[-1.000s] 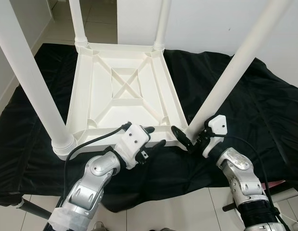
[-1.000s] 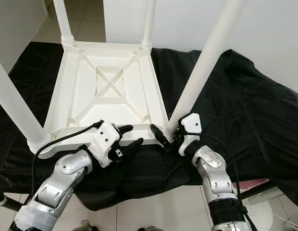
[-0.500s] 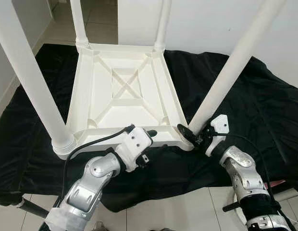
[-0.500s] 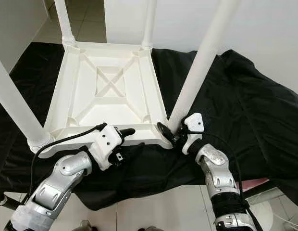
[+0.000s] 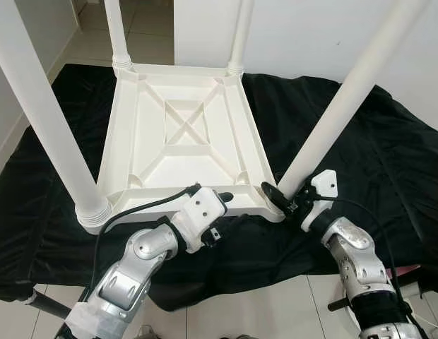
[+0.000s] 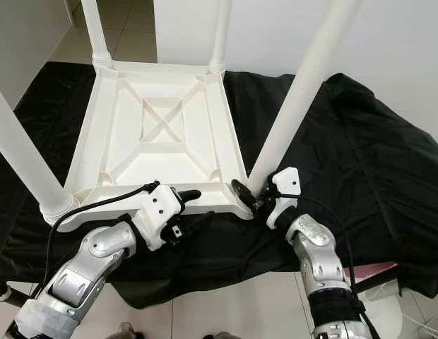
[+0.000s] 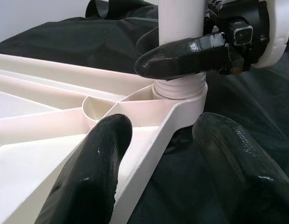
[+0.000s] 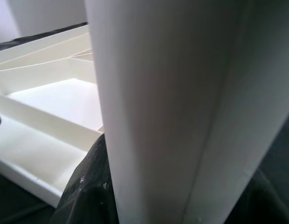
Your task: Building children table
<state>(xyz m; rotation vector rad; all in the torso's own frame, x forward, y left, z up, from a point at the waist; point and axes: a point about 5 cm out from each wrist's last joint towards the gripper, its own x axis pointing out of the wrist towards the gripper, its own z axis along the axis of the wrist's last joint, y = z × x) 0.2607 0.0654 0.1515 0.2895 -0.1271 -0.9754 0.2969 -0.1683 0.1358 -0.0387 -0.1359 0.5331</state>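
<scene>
A white plastic children's table [image 5: 184, 141] lies upside down on a black cloth [image 5: 367, 155], all its legs pointing up. My left gripper [image 5: 227, 205] is at the near rim and stands open. One finger [image 7: 100, 172] is inside the rim, the other [image 7: 233, 163] is outside over the cloth. My right gripper [image 5: 284, 189] is at the base of the near-right leg [image 5: 339, 113], just above its threaded collar [image 7: 179, 88]. It is shut on the leg, with one finger [image 7: 182, 58] pressed to the near side; the other finger is hidden behind the leg.
The near-left leg [image 5: 42, 106] rises close to my left arm. Two far legs [image 5: 241, 35] stand by a white wall [image 5: 311, 28]. Pale tiled floor [image 5: 275, 304] runs along the cloth's near edge. A dark pole [image 5: 39, 304] lies at the lower left.
My left gripper has barely moved; its upper finger still lies over the near rim. My right gripper is still at the leg's base.
</scene>
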